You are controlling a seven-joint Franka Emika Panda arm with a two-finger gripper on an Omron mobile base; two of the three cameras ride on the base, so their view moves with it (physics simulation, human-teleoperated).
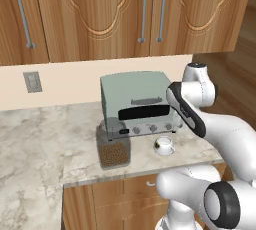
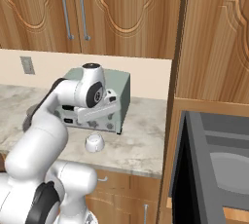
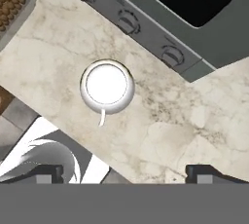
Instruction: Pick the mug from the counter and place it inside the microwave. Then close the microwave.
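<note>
The mug (image 3: 107,87), a small white cup with a thin side handle, stands upright on the marbled counter (image 3: 170,121). It sits just in front of the toaster oven, as the left base view (image 1: 164,145) and right base view (image 2: 94,143) show. My gripper (image 3: 129,174) hangs above it, pointing down. It is open, its two dark fingertips (image 3: 48,173) set wide apart with nothing between them. In the hand view the mug lies left of the midline between them. My gripper (image 2: 96,121) hovers over the mug. The microwave (image 2: 219,140) is at the lower right, its dark door (image 2: 187,179) swung open.
A pale green toaster oven (image 1: 137,104) stands behind the mug. A glass jar of brown bits (image 1: 113,146) is left of the mug, near the counter's front edge (image 1: 125,174). A tall wooden cabinet side (image 2: 177,72) separates the counter from the microwave. Wall cabinets hang overhead.
</note>
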